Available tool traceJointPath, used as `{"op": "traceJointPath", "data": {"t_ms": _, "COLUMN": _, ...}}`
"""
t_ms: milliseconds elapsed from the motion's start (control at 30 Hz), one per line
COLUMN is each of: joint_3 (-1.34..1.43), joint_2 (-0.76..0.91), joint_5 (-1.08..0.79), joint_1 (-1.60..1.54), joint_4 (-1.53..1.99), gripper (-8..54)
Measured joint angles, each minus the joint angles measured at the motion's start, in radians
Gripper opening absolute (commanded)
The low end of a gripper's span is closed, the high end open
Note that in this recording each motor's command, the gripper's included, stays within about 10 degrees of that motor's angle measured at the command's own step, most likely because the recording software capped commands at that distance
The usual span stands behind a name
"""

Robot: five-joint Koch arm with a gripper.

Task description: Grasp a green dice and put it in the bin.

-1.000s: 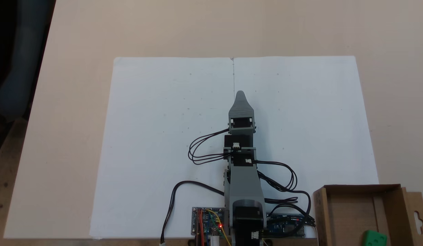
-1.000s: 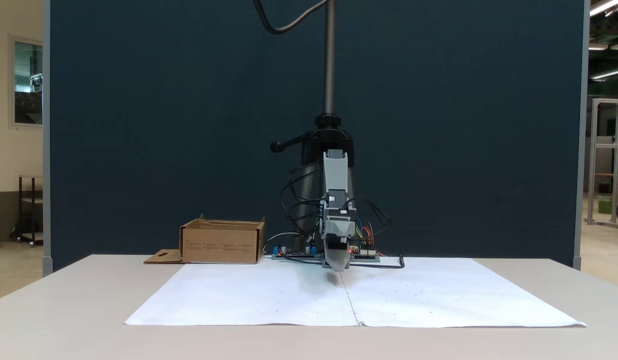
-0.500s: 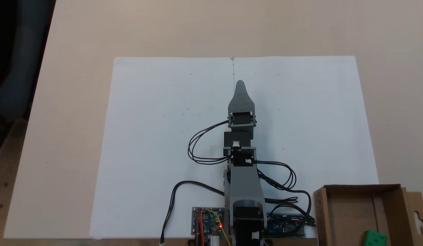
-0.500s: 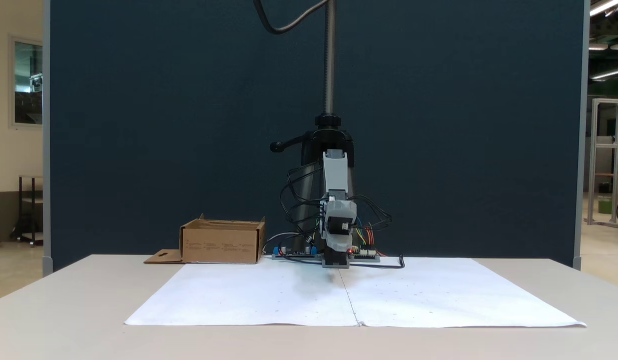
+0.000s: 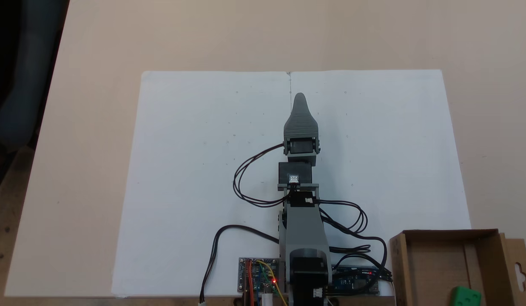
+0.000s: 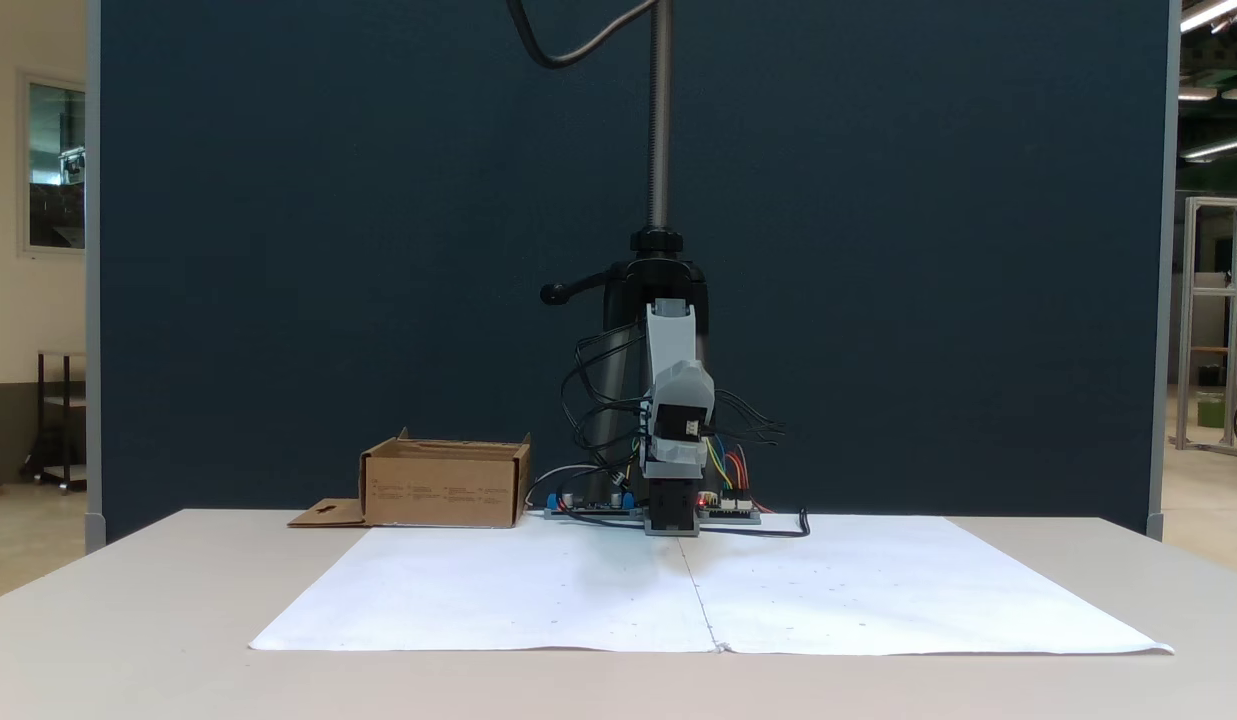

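The green dice lies inside the bin, a low brown cardboard box at the lower right corner of a fixed view. The bin stands left of the arm's base when seen from the front, where its walls hide the dice. My gripper reaches out over the middle of the white paper, far from the bin. It is raised off the sheet and points toward the front camera. One grey jaw covers the other, so the gap between them is hidden. I see nothing held.
Two white paper sheets cover the middle of the tan table. Circuit boards and looping black cables sit by the arm's base. The bin's flap lies flat beside it. A dark partition and a stand pole rise behind.
The gripper has swung up from roughly level to tilting upward, and its tip has moved farther out over the sheet. The dice and bin have not moved.
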Motion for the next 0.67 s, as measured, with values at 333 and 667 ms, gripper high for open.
{"op": "traceJointPath", "data": {"t_ms": 333, "joint_3": 0.0, "joint_2": 0.0, "joint_5": 0.0, "joint_1": 0.0, "joint_4": -0.127, "gripper": 44.6}}
{"op": "traceJointPath", "data": {"t_ms": 667, "joint_3": 0.0, "joint_2": 0.0, "joint_5": 0.0, "joint_1": 0.0, "joint_4": -0.178, "gripper": 44.6}}
